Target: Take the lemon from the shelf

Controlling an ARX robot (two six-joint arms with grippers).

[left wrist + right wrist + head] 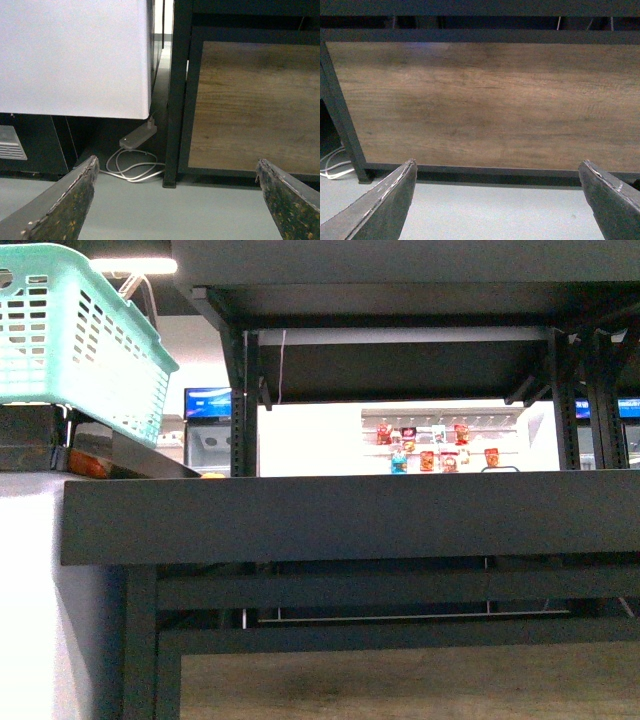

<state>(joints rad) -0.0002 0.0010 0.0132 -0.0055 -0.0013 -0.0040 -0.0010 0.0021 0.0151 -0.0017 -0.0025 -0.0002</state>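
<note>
The black shelf fills the front view, its wide tray's raised front lip [350, 520] straight ahead and a higher tier [400, 365] above. No lemon shows in any view; the lip hides the tray's contents. Neither arm appears in the front view. My left gripper [177, 200] is open and empty, low over the grey floor, facing the shelf's black corner upright [177, 100] and wood base panel [250, 105]. My right gripper [497, 200] is also open and empty, facing the same wood panel [480, 105] under a black rail [470, 35].
A teal plastic basket [70, 340] sits tilted at the upper left, over something orange [85, 465]. A white cabinet [75, 55] stands left of the shelf, with a power strip and coiled white cable [135, 160] on the floor between them. Distant white shelves of bottles [430, 450] show through the rack.
</note>
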